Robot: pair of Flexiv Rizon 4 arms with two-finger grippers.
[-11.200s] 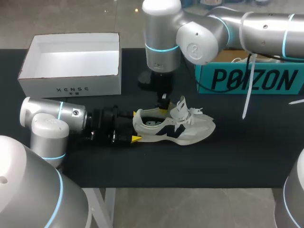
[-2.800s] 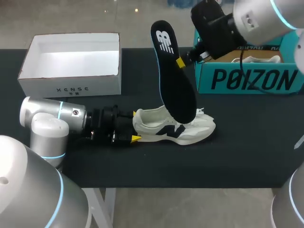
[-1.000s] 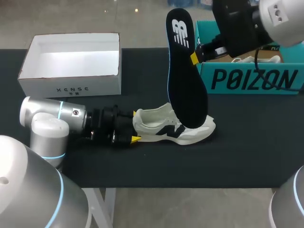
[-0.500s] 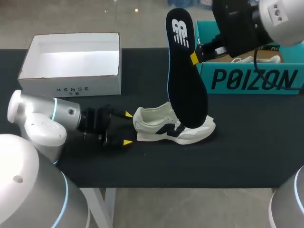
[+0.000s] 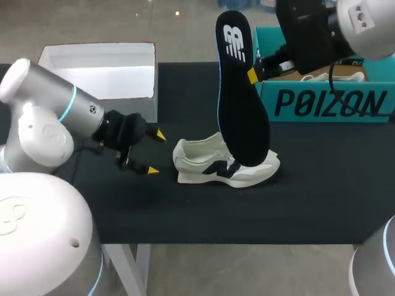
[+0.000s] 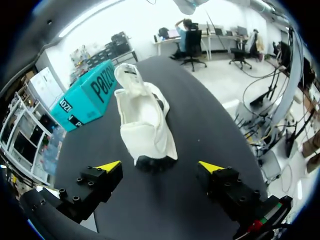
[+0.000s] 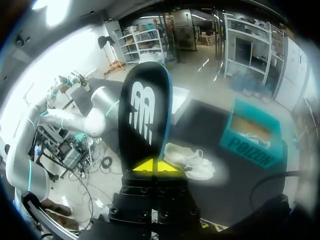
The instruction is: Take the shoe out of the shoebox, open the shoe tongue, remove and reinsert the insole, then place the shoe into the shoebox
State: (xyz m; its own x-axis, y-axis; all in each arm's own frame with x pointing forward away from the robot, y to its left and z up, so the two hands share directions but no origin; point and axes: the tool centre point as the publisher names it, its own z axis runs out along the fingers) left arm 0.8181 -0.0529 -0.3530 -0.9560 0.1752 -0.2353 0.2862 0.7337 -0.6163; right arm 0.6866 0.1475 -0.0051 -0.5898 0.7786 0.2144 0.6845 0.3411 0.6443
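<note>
Holding the insole [image 5: 242, 92] pinched in my right gripper [image 5: 252, 75], at 12 o'clock over the shoe [image 5: 210, 166], I risk pushing the shoe away during reinsertion, I think: my left gripper [image 5: 154, 152], wide open at its 9 o'clock, touches nothing.

Black tabletop [image 5: 247, 209], matt and flat, with three things directly on it. At the far left, an open white shoebox [image 5: 117, 74], upright, its long side facing the near edge. At the far right, an open teal box [image 5: 327, 102], also upright, well apart from the white one. Between the two and nearer the front, a white shoe [image 5: 203, 161] with dark side marks, resting on its sole, heel toward the left, toe toward the right, touching neither box.
</note>
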